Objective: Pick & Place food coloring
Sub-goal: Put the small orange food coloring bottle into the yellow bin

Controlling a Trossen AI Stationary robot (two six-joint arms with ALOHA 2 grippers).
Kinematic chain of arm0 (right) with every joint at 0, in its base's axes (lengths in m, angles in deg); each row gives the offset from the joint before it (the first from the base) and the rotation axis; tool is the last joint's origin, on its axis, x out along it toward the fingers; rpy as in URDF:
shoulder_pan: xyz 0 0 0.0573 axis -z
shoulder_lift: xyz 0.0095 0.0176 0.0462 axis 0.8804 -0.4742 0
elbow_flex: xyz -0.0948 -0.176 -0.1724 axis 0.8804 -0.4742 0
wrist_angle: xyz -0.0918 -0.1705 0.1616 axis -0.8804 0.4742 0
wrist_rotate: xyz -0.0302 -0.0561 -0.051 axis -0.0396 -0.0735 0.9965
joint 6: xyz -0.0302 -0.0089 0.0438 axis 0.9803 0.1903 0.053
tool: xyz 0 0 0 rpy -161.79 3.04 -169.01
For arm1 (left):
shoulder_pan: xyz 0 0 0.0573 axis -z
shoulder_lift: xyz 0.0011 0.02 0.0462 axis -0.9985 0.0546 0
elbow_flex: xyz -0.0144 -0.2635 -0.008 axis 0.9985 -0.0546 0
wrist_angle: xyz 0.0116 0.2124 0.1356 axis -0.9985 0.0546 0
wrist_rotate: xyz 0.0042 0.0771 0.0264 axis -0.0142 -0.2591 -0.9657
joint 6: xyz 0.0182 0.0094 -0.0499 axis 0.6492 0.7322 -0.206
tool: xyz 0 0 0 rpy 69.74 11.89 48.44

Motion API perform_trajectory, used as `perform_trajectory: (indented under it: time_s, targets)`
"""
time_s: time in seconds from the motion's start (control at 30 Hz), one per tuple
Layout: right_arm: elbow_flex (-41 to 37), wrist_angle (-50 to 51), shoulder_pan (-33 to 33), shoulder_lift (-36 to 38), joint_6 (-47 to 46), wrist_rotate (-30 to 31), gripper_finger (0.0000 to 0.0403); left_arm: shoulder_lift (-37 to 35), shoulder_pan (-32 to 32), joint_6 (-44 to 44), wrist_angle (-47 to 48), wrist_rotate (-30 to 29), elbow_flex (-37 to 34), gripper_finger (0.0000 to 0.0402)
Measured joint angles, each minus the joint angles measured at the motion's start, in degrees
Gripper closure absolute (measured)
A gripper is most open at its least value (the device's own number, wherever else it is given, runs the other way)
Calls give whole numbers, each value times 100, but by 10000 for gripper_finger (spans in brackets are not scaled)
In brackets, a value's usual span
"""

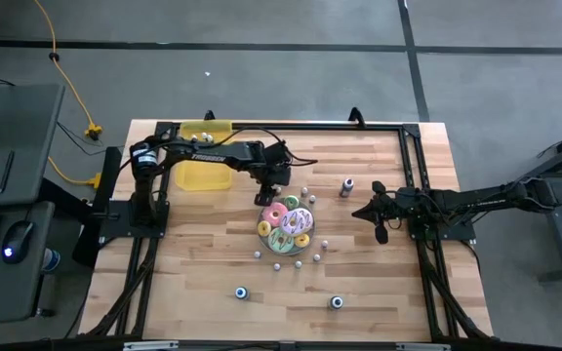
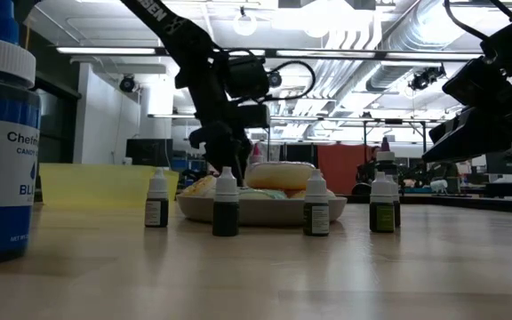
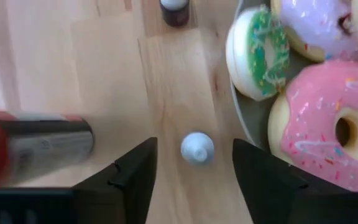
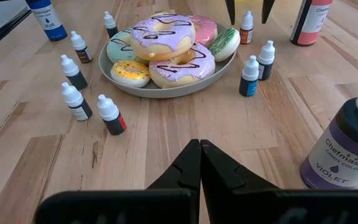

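- Hovering at frame centre, left end effector [image 3: 194, 180], fingers apart, straddles a white-capped food coloring bottle [image 3: 197, 148] beside the round plate [image 3: 248, 121].
- Right end effector [image 4: 200, 163], fingers together, waits right of centre over the wooden surface [image 4: 185, 118].

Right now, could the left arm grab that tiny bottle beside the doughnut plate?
Probably yes: the left gripper hangs open right over the small bottle, fingers either side, though the plate rim sits close.
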Motion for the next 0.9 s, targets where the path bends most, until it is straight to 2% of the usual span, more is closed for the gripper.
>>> perform_trajectory:
  time_s: [0.5,0.9]
  targets:
    - [1,0,2,-1,0,-2,402,3,0,-81,-19,11,-4,255]
    - [0,0,2,0,0,-2,402,3,0,-83,-8,9,-4,316]
